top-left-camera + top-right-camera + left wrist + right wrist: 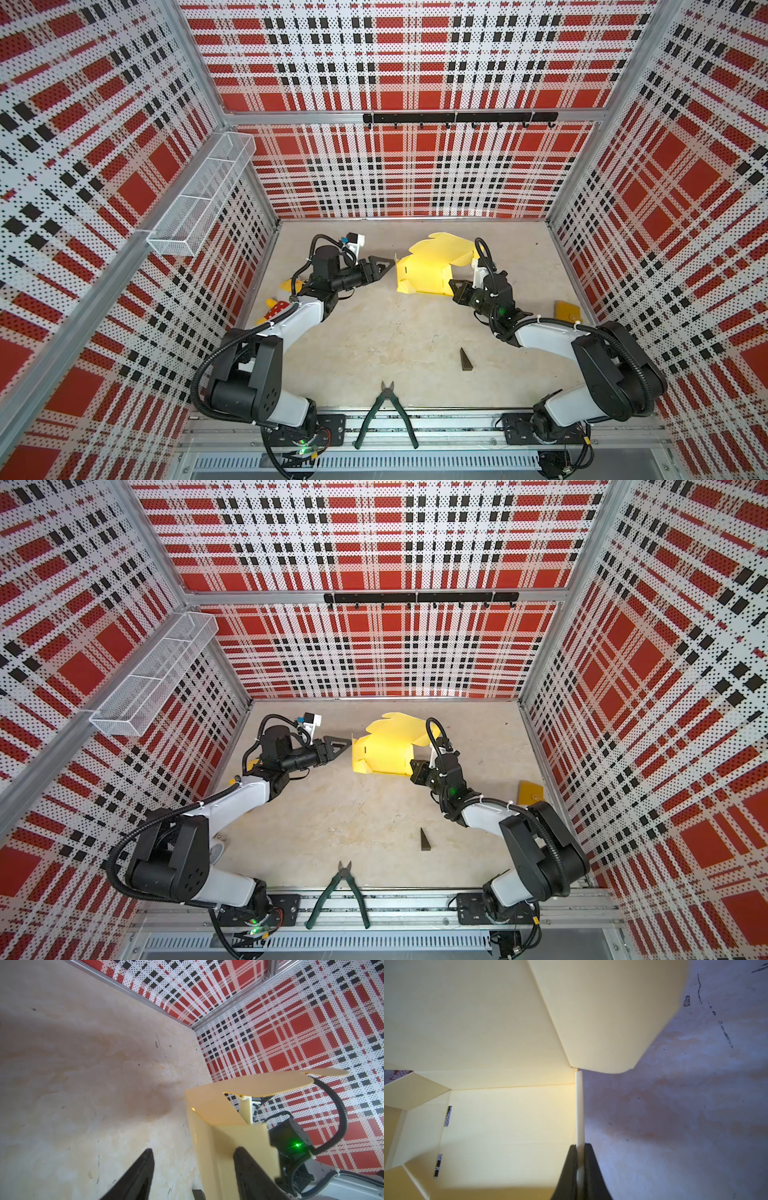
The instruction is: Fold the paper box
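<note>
The right jaws were pinched tight on a thin wall edge of the paper box (pixel 508 1126), at the box's lower right corner in both top views. The left jaws stood apart, gripping nothing, their tips just beside the box's left flap. The half-folded box was held up above the table (pixel 374 332) a little below the middle of the frame, its lid flap raised. Green pliers (pixel 384 411) lay at the bottom centre, well apart from it.

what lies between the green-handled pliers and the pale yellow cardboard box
A small dark brown wedge: both top views show it on the beige tabletop, a little to the right, between the green-handled pliers and the pale yellow cardboard box.
</note>
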Robot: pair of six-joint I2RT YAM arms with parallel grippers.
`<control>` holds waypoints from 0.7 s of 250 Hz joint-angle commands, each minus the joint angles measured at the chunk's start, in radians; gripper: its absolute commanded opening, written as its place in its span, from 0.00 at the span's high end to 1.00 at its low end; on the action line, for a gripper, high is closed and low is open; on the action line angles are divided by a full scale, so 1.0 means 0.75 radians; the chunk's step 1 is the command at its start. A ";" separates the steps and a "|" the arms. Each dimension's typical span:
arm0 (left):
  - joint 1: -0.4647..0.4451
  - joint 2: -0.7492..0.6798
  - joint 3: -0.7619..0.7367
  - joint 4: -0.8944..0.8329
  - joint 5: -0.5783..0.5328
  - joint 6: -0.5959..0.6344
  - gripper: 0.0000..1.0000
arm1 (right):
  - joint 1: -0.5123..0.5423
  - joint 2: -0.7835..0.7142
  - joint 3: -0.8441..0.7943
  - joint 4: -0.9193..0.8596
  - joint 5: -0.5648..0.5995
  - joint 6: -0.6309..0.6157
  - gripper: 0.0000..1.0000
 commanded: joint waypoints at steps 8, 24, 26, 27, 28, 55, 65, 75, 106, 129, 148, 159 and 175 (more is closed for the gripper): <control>-0.035 0.029 0.014 0.083 0.036 -0.032 0.41 | 0.021 0.032 0.044 0.074 -0.029 -0.032 0.93; -0.051 0.038 0.018 0.084 0.043 -0.025 0.44 | 0.041 0.036 0.065 0.034 -0.012 -0.057 0.93; -0.053 0.038 0.019 0.084 0.043 -0.024 0.44 | 0.044 0.037 0.067 0.031 -0.010 -0.060 0.93; -0.054 0.038 0.019 0.083 0.043 -0.024 0.45 | 0.044 0.038 0.067 0.029 -0.009 -0.062 0.93; -0.053 0.039 0.019 0.083 0.043 -0.023 0.45 | 0.047 0.038 0.069 0.027 -0.007 -0.063 0.93; -0.075 0.052 0.015 0.069 0.035 0.000 0.50 | 0.073 0.045 0.096 -0.016 0.023 -0.085 0.93; -0.079 0.055 0.014 0.060 0.029 0.008 0.51 | 0.079 0.049 0.104 -0.028 0.030 -0.088 0.93; -0.080 0.056 0.011 0.053 0.022 0.014 0.53 | 0.082 0.049 0.110 -0.036 0.037 -0.092 0.93; -0.122 0.058 0.006 0.037 0.010 0.028 0.55 | 0.102 0.039 0.141 -0.131 0.108 -0.110 0.93; -0.134 0.062 0.009 0.014 -0.013 0.043 0.57 | 0.144 0.040 0.199 -0.275 0.214 -0.143 0.93; -0.143 0.067 0.007 -0.002 -0.031 0.057 0.57 | 0.179 0.056 0.246 -0.359 0.287 -0.151 0.93; -0.149 0.069 0.008 -0.022 -0.049 0.066 0.58 | 0.201 0.064 0.263 -0.381 0.324 -0.148 0.93; -0.157 0.075 0.011 -0.066 -0.080 0.091 0.58 | 0.232 0.071 0.278 -0.384 0.368 -0.144 0.93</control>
